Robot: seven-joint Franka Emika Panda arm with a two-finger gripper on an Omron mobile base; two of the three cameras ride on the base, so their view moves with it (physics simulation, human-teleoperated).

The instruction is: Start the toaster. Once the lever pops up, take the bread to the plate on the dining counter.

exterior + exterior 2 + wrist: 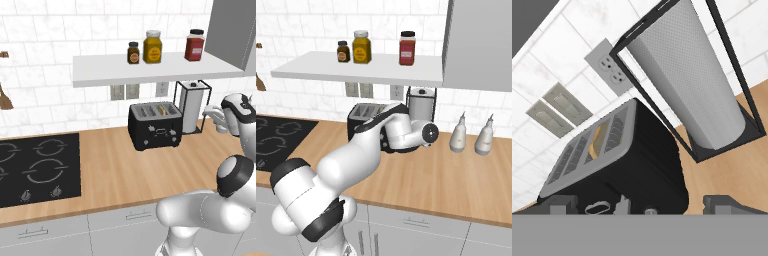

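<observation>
The black toaster [155, 127] stands on the wood worktop against the tiled wall, and its grey slotted top [587, 150] faces the hand view. A tan slice of bread [598, 141] sits down in one slot and also shows as a pale strip of bread [161, 108] from the left. My gripper [644, 205] is open, its two dark fingertips [562, 205] spread wide just in front of the toaster's front face, touching nothing. In the left base view the gripper [214, 120] hangs to the right of the toaster. My arm covers most of the toaster [362, 116] from the right. The plate and dining counter are out of view.
A paper towel roll in a black wire frame [192, 107] stands close to the right of the toaster. A white shelf [150, 70] with three jars hangs above it. A black cooktop [37, 167] lies to the left, and two white bottles [471, 134] stand to the right.
</observation>
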